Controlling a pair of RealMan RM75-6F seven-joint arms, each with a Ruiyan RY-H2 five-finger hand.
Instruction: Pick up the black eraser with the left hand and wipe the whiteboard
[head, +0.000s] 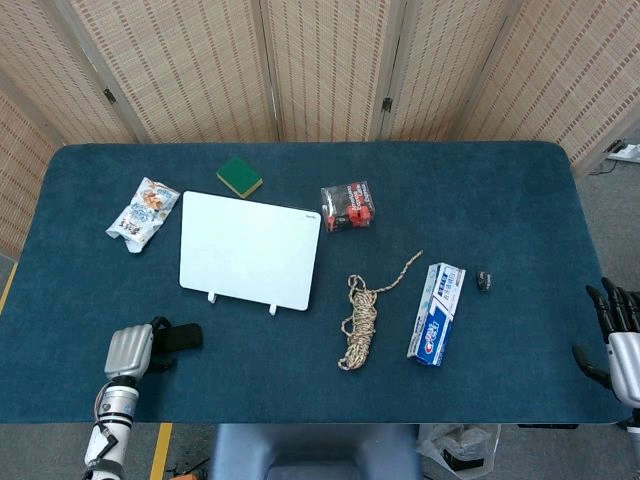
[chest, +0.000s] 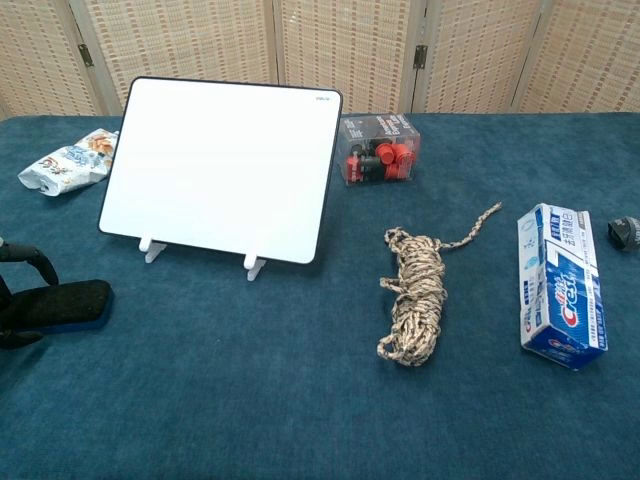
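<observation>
Left hand: my left hand (head: 130, 352) sits at the worktop's front-left corner, fingers curled around the eraser's left end; I read it as holding it.
Eraser: the black eraser (chest: 58, 306) lies flat on the worktop (head: 500, 200), well in front of the whiteboard's left foot.
Whiteboard: the whiteboard (chest: 222, 168) stands tilted back on two white feet, left of centre.
Right hand: my right hand (head: 615, 335) hangs off the front-right edge, fingers apart, holding nothing.
Containers: I see a clear box (chest: 379, 149) just right of the whiteboard's top corner with red and black pieces inside; a toothpaste box (chest: 558, 284) lies closed near the right edge.
Open room: I see bare cloth between eraser and whiteboard; the rope (chest: 414, 295) lies at centre front, a snack bag (head: 143, 213) near the left edge, a green sponge (head: 240, 176) behind the whiteboard.
</observation>
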